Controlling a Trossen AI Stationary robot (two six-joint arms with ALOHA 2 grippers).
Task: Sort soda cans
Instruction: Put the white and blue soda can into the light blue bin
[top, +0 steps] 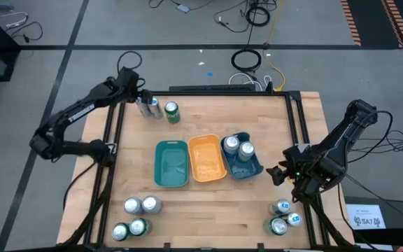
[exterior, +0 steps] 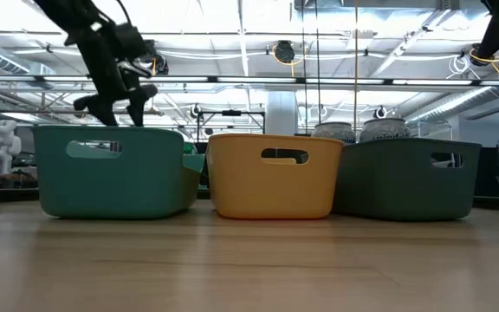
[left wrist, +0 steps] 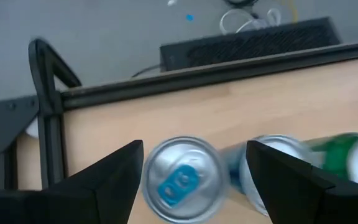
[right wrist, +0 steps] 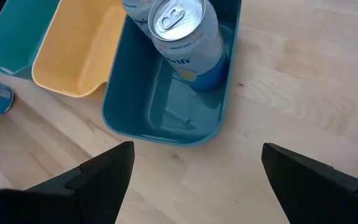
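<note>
Desk (top: 208, 210) of pale wood, black frame around it. Three trays side by side mid-desk: teal tray (top: 171, 164) left, yellow tray (top: 206, 158) centre, blue tray (top: 243, 157) right. Two cans (top: 238, 146) upright in blue tray, at its far end; teal and yellow trays hold nothing.

Left gripper (top: 143, 100) at far left of desk, hanging over a silver can (left wrist: 182, 179); jaws released, spread either side of the can top, not touching it. Second silver can (left wrist: 272, 168) just beside the first, green can (top: 172, 112) right of that.

Right gripper (top: 280, 173) right of blue tray, above bare desk; jaws released, grasping nothing.

Four cans (top: 136, 217) clustered at near left corner, two silver-topped behind, two green in front. Three more cans (top: 284, 215) at near right corner, two with blue-marked tops, one green with a plain silver top.

Low view: trays in a row, two can tops showing over blue tray rim, left arm hanging down behind teal tray.
</note>
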